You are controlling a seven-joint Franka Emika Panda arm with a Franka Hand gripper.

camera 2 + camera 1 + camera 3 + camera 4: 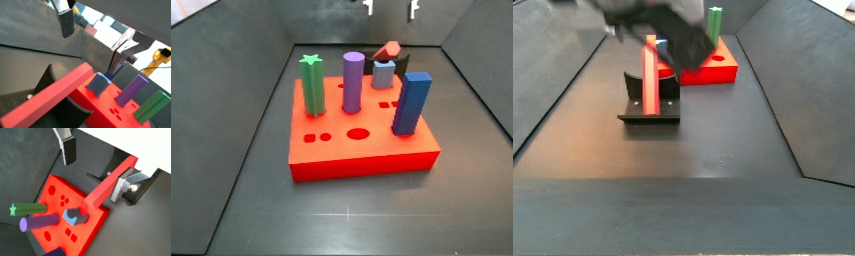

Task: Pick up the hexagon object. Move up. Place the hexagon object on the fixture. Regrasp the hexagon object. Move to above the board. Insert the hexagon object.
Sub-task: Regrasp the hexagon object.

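Note:
The hexagon object (pixel 649 75), a slim red prism peg, stands leaning on the black fixture (pixel 649 110) in front of the red board (pixel 714 70). In a side view only its red tip (pixel 389 48) shows behind the board (pixel 358 150). My gripper (pixel 392 12) is open and empty, above the peg. In one wrist view the peg (pixel 110 183) (pixel 53 97) runs close beside one finger (pixel 123 185), while the opposite finger (pixel 67 150) is far from it. The gripper (pixel 93 177) (pixel 91 50) holds nothing.
The board holds a green star-topped peg (pixel 310 85), a purple round peg (pixel 352 82), a short grey-blue peg (pixel 382 73) and a tall blue square peg (pixel 412 102). Dark sloping walls enclose the floor on both sides.

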